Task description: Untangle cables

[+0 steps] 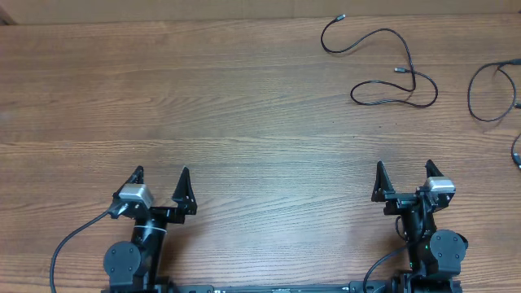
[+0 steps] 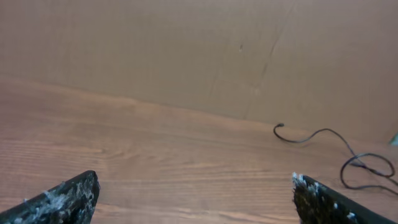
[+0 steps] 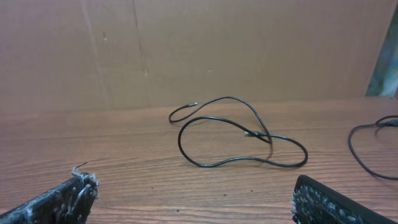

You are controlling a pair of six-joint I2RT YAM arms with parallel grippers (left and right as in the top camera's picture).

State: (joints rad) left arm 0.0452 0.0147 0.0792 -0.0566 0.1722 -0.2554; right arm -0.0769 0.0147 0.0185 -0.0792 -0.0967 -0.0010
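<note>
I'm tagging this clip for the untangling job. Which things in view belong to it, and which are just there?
Belongs to the job:
looped black cable
second black cable, at the right edge
left gripper and right gripper, both open and empty

Just there:
wooden table
cardboard wall behind it

We look straight down on the worktop (image 1: 244,106) from overhead, with the left pincer (image 1: 162,172) and right pincer (image 1: 404,164) low in frame. Our wrist views sit well above the wood, facing level toward a brown wall (image 2: 155,43). All three share the looped cable (image 1: 412,75): far right for the left wrist, centre for the right.
</note>
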